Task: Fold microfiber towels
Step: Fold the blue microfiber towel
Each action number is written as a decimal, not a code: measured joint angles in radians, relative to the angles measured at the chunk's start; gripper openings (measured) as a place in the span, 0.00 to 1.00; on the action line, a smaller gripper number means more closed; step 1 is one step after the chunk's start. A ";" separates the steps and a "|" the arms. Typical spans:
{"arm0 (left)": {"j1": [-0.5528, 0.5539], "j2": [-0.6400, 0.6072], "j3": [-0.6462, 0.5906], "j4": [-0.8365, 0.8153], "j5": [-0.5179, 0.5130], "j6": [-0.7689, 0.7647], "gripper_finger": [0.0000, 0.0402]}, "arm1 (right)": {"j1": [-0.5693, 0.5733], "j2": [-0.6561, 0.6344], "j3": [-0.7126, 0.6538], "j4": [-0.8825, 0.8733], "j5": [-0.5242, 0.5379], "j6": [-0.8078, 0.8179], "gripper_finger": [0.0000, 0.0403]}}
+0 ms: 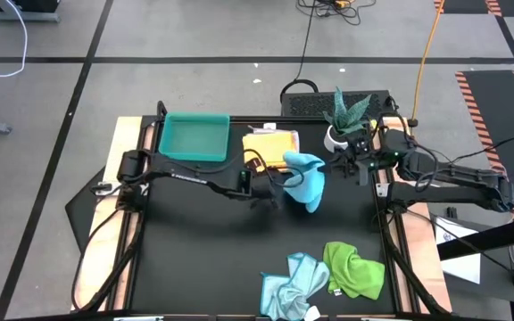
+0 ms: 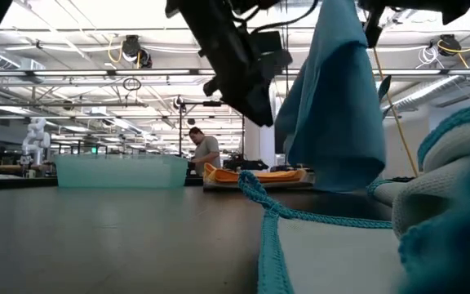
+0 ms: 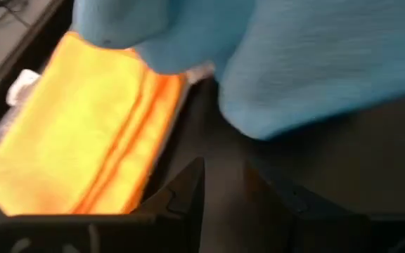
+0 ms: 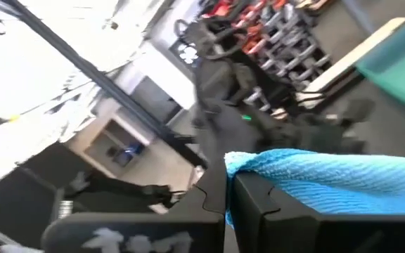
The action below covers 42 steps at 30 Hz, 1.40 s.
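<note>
Your main risk is the bright blue towel (image 1: 306, 181) slipping free: it hangs in the air over the table's middle, just beside the folded yellow-orange towel (image 1: 269, 144), held by one edge, and a swing could drag it across that neat fold. The right gripper (image 4: 229, 188) is clenched on the blue hem (only a thin pinch). The left gripper (image 3: 223, 176) sits beside the cloth, fingers slightly parted, holding nothing.
</note>
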 joint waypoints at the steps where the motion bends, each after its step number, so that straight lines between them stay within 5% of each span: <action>1: 0.001 0.004 0.000 0.007 -0.022 0.000 0.26 | 0.000 0.000 0.000 0.009 -0.015 0.009 0.00; 7: 0.018 0.006 0.000 0.086 -0.118 -0.013 0.26 | 0.000 -0.002 0.000 0.075 -0.071 0.056 0.00; 16: 0.127 -0.006 0.000 0.254 0.451 -0.157 0.26 | 0.000 -0.037 0.000 0.099 -0.116 0.056 0.00; 25: 0.184 -0.006 0.000 0.369 0.693 -0.206 0.26 | 0.000 -0.054 0.000 -0.148 -0.142 -0.006 0.00; 33: 0.164 -0.015 0.000 0.408 0.762 -0.152 0.26 | -0.003 -0.038 0.000 -0.104 -0.068 -0.038 0.00; 42: 0.102 -0.016 0.000 0.409 0.652 -0.061 0.26 | -0.060 -0.038 0.000 0.049 0.071 -0.100 0.00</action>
